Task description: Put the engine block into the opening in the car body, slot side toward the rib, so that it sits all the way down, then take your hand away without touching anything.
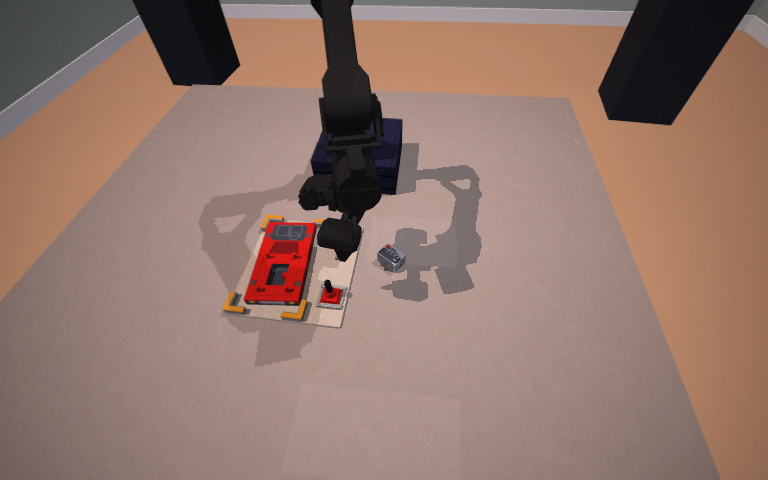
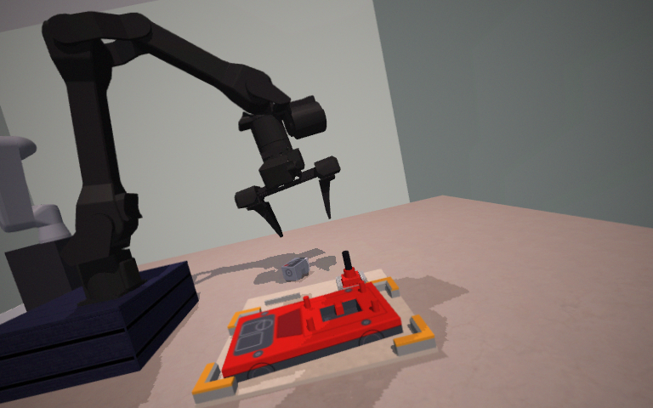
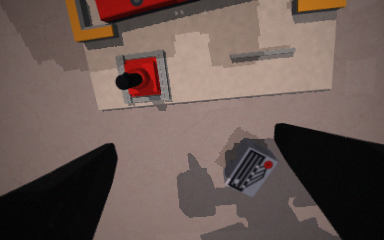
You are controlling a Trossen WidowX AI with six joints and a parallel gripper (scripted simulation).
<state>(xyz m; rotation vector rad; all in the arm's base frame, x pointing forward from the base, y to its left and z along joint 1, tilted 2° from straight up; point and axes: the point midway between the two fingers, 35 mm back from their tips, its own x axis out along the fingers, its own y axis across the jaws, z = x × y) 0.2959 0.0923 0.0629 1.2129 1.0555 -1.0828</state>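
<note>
Gripper [image 2: 302, 224] jaws stand at nearly full spread and hold nothing; in the exterior view both tapered fingers [image 2: 326, 195] point down, well above the table [image 2: 547, 283]. That view alone shows this height. In the top view the wrist housing does not hide the fingers entirely.

Engine block [image 3: 250, 168], a small grey box, lies on the table below the gripper. The wrist view shows it between the two dark fingertips, nearer the right-hand one, turned at an angle, its top face marked with dark stripes and a red dot. The top view places the block just beside the right edge of the pale base board [image 1: 340, 309], not touching it.

Car body [image 2: 315, 328], red, rests on that board between orange corner brackets [image 2: 413, 333]. Its rectangular opening [image 1: 278, 272] is seen unfilled in the top and exterior views; the wrist view catches only one edge of the body. A red stand with an upright black peg [image 3: 129, 81] sits on the board beside the car.
</note>
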